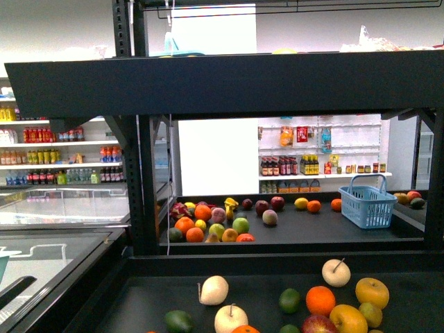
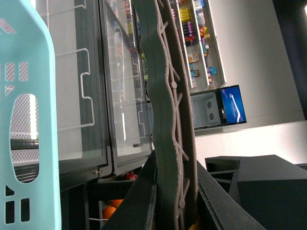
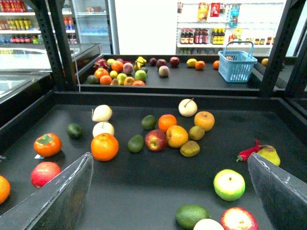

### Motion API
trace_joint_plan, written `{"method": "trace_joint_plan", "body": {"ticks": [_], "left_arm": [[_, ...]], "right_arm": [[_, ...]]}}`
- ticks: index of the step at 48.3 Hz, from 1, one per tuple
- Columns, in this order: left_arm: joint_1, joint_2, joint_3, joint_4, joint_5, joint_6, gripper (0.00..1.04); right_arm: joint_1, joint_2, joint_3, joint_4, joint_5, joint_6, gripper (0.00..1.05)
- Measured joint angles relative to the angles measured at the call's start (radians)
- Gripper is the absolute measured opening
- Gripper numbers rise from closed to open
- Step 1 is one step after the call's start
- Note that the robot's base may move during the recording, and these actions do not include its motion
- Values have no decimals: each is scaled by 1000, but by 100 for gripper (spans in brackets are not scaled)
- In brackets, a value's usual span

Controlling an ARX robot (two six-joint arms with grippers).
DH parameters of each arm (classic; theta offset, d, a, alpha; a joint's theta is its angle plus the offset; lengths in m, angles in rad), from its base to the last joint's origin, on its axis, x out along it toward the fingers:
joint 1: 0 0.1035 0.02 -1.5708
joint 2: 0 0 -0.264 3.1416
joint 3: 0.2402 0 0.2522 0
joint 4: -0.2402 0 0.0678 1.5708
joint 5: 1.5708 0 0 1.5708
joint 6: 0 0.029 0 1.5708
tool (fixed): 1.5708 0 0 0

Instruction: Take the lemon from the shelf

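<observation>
— Scanning the shelf (image 1: pixel 208 83) before the reach: right gripper (image 3: pixel 169 160) spread wide, empty; left gripper (image 2: pixel 168 201) impossible to judge.

— Lemon (image 1: pixel 301 203) on far tray, one o'clock. Probably needs a long reach.

Front: level, facing shelf (image 1: pixel 222 83). Right wrist: high, angled down, sharing its fruit tray and blue basket (image 3: pixel 236 64). Left wrist: tilted upward, close to a post.

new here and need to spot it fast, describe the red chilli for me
Look at the near tray of the black shelf, apart from the main cluster of round fruit. There the chilli lies right beside a yellow-green pear. It is the only long, thin, bright red thing among rounded fruits.
</observation>
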Motion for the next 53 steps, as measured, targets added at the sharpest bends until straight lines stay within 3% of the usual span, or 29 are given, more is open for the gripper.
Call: {"method": "trace_joint_plan", "body": {"ticks": [23,32,37,45,53], "left_arm": [[53,-58,-41,-39,75,-28,14],[69,-105,-60,-77,99,-8,45],[82,-137,-81,-89,117,-5,71],[100,-166,-98,-94,142,-6,97],[112,-179,-117,-95,158,-6,97]], "right_arm": [[0,0,0,0,0,0,97],[0,0,0,0,0,0,97],[0,0,0,0,0,0,97],[0,0,0,0,0,0,97],[0,0,0,0,0,0,97]]}}
